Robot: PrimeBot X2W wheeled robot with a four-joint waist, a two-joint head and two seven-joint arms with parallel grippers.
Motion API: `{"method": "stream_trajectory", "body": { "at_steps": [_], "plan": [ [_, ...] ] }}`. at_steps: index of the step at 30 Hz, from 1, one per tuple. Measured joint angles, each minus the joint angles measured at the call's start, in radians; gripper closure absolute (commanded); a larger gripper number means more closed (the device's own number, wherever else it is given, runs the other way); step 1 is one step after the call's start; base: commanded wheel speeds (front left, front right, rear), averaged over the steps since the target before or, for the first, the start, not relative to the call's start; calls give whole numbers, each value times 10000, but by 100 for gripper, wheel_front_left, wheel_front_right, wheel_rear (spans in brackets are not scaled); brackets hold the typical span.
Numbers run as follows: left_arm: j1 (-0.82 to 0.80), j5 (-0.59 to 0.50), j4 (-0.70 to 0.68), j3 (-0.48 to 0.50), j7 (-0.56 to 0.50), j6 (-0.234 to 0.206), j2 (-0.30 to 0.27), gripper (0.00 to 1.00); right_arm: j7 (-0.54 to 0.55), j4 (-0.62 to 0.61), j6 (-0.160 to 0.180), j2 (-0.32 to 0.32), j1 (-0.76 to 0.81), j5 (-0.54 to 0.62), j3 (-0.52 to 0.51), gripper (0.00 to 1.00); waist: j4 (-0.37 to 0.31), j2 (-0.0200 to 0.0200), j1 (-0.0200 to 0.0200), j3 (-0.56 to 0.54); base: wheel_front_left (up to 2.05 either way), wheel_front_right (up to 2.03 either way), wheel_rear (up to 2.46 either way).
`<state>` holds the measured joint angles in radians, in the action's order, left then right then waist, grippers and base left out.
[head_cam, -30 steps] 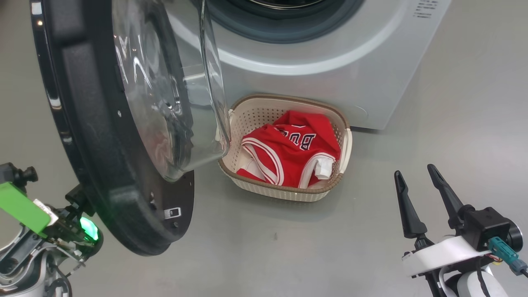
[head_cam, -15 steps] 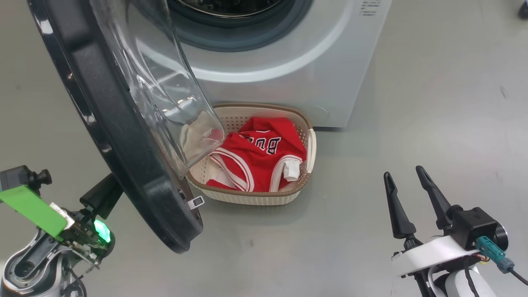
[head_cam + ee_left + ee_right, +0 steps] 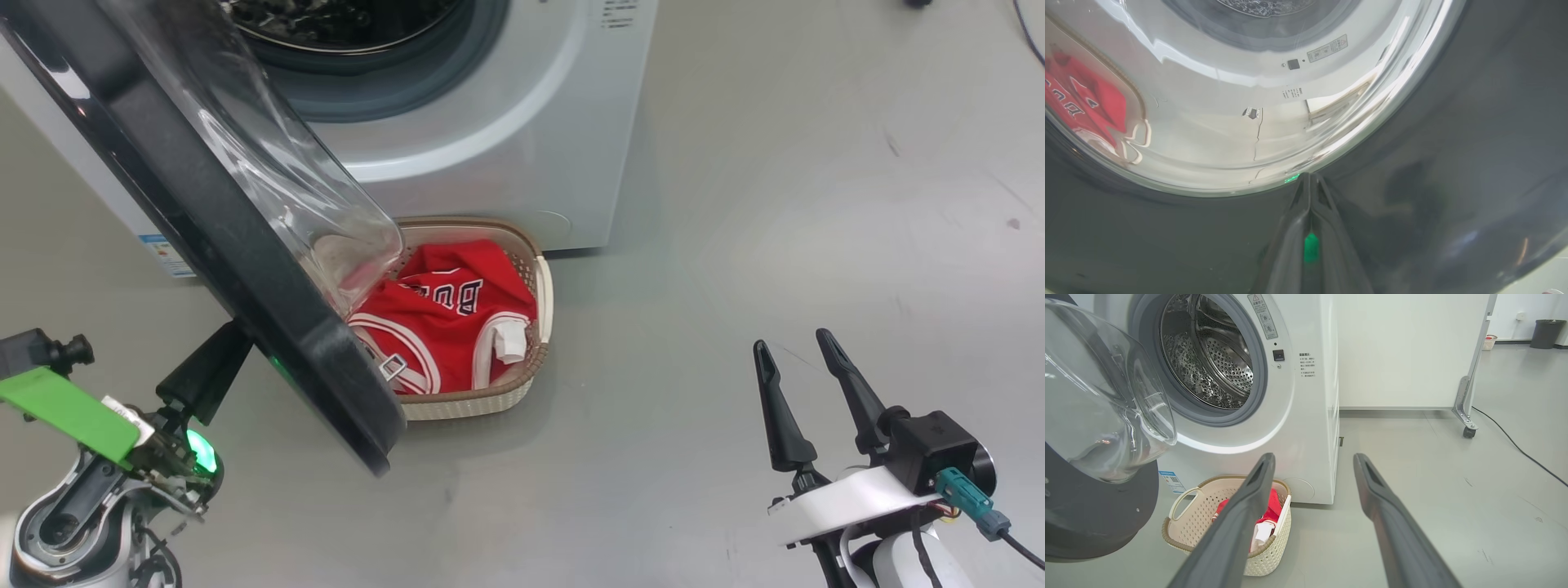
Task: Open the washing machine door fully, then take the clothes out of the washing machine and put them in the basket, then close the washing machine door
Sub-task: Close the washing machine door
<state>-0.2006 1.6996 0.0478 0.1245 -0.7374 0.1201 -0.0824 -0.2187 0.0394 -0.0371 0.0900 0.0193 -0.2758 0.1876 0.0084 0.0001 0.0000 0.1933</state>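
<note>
Across the upper left of the head view, the door (image 3: 204,229) stands partly open, leaning over the basket (image 3: 482,404), which holds the red clothes (image 3: 445,327) in front of the washing machine (image 3: 506,147). The left gripper (image 3: 1309,179) has its jaws pressed together at the door's outer face. The right gripper (image 3: 790,343), at lower right, has its jaws spread and empty.
</note>
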Motion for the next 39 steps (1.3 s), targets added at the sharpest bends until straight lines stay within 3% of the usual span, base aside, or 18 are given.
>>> {"method": "stream_trajectory", "body": {
  "at_steps": [23, 39],
  "plan": [
    [-2300, -623, 671, -44, 1072, 0, 257, 100, -242, 44, 2, -259, -546, -320, 33, 0, -1802, 0, 0, 944, 0, 0, 0],
    [-4308, -1206, 1590, 533, 2086, 0, 0, 100, -259, 199, 4, -370, -943, -715, 63, 0, -3300, 0, 0, 1978, 0, 0, 0]
  ]
}}
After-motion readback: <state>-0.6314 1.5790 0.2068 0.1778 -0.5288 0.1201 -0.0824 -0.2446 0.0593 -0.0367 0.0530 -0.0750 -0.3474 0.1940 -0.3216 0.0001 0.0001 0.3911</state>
